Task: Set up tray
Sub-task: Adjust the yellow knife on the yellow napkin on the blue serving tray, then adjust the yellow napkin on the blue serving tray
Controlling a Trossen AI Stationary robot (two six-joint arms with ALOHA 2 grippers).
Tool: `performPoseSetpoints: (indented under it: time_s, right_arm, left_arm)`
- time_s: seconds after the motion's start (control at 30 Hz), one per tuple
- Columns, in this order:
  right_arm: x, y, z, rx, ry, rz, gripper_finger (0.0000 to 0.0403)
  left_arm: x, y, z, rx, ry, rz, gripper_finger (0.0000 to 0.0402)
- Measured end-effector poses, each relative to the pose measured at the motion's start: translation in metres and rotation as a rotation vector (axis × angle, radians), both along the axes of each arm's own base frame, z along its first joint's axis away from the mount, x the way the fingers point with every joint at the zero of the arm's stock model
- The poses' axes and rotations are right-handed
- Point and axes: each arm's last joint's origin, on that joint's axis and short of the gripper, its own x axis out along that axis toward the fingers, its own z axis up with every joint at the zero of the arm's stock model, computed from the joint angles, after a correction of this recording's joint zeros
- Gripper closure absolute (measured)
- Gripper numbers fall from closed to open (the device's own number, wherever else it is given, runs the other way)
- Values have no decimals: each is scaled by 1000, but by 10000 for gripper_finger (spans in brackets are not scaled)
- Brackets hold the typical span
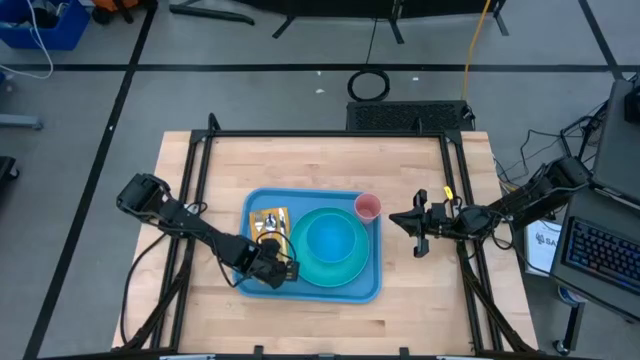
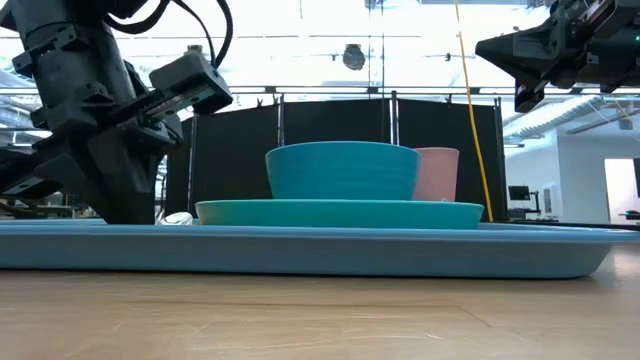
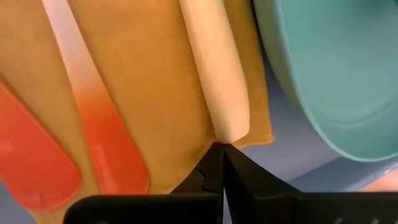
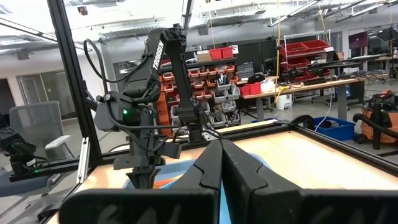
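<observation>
Surface: pale butcher-block wood table inside a black metal frame, grey workshop floor around, shelving w/ red bins beyond. Item 1: tray, large light-blue plastic rectangle, rounded corners, low raised rim, lying flat near table centre, a little toward the near edge; it carries all other items, so setup looks mostly complete. Item 2: turquoise plate, round, smooth, matte, on tray's middle-right. Item 3: blue bowl, round, deeper, nested centrally on the plate, prob. stacked as one place setting. Item 4: pink cup, small, upright, at tray's far right corner, just beside the plate rim. Item 5: mustard-yellow napkin, soft cloth, on tray's left side, serving as bed for utensils. Item 6: utensils in left wrist view, smooth plastic: two w/ orange-red ends and one cream handle, rounded tips, lying side by side on the cloth. Left gripper: low over napkin's near edge, fingers pressed together, nothing between them, tips just at the cream handle's end, likely nudging/aligning cutlery. Right gripper: off the tray's right side, raised above table, well apart from cup, fingers together, empty, waiting
</observation>
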Motion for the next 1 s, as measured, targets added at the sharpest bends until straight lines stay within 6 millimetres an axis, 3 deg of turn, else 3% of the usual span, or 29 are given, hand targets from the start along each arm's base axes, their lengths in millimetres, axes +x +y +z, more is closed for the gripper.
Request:
performPoseSetpoints:
  time_s: [0.6,1.0]
  right_arm:
    - [0,0,0,0,0,0,403]
    - [0,0,0,0,1,0,403]
  left_arm:
    - [-1,-5,1,-14,-10,-8,397]
    - [-15,-9,1,13,62,63,396]
